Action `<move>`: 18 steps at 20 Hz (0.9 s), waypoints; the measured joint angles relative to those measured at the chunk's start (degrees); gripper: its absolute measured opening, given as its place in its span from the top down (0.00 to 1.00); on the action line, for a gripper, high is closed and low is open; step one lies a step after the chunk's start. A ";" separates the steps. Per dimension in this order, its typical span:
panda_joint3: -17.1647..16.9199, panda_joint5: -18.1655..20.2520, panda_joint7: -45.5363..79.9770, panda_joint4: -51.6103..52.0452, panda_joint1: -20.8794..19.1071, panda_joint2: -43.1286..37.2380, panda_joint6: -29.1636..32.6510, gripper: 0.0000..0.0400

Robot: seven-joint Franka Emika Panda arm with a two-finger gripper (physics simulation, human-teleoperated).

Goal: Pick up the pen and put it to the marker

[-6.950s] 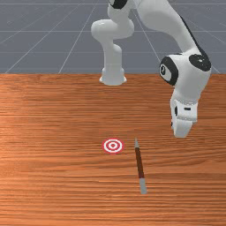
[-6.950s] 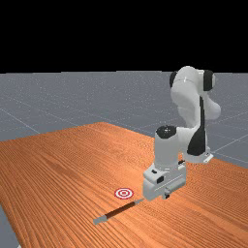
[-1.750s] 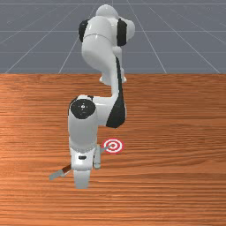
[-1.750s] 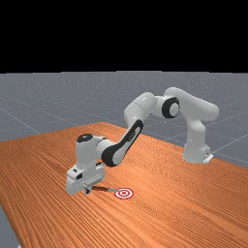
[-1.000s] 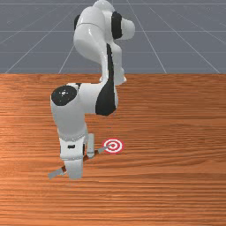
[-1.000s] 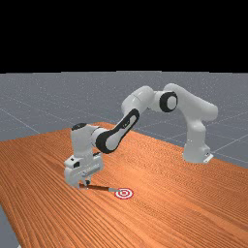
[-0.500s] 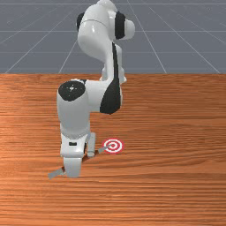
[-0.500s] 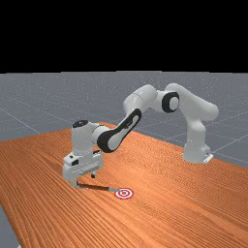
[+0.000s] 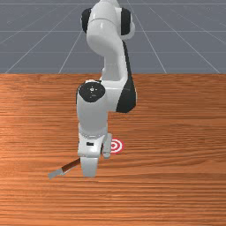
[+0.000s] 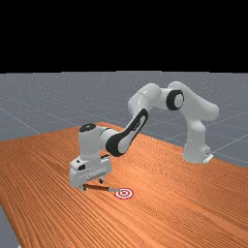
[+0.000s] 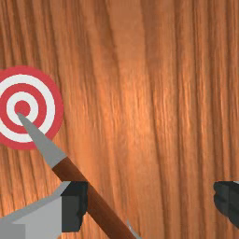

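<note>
Well, the fingers [image 10: 101,181] stand wide apart, and the pen [image 11: 103,214] slants close past one of them into the space between, though I can't tell whether finger and pen touch. Its grey tip reaches the middle of the red-and-white marker [image 11: 39,107], which lies on the bench [image 9: 176,176] nearer that same finger than the other.
</note>
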 joint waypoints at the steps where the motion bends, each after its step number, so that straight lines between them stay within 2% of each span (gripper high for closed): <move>1: 0.02 -0.08 -0.18 -3.69 -0.10 -1.96 1.71 0.00; 3: 0.02 -0.24 -0.35 -10.98 -0.32 -5.90 5.07 0.00; 4: 1.16 -0.31 -4.07 -13.13 -1.28 -7.05 6.12 0.00; 5: 0.74 -1.28 -4.48 -13.21 -0.92 -7.04 6.49 0.00; 6: 0.53 -1.02 -3.45 -12.05 -0.75 -6.28 5.44 0.00; 8: 0.37 -1.02 -3.70 -4.11 -0.45 -1.14 -0.69 0.00; 11: 0.29 -1.10 -3.51 -4.23 -0.43 1.60 2.64 0.00; 12: 0.76 -0.78 -3.76 -9.36 -0.96 -0.92 8.07 0.00; 13: -0.36 -1.95 -2.37 -13.10 -0.12 -3.21 10.09 0.00; 14: 0.22 -1.54 -2.86 -19.81 -0.90 -6.55 16.22 0.01; 15: 0.45 -1.99 -4.35 -22.12 -1.16 -8.05 14.73 0.00; 17: 0.36 -2.25 -4.29 -29.46 -1.42 -11.87 18.27 0.00; 18: 0.46 -2.33 -5.12 -29.46 -1.74 -11.85 18.24 0.00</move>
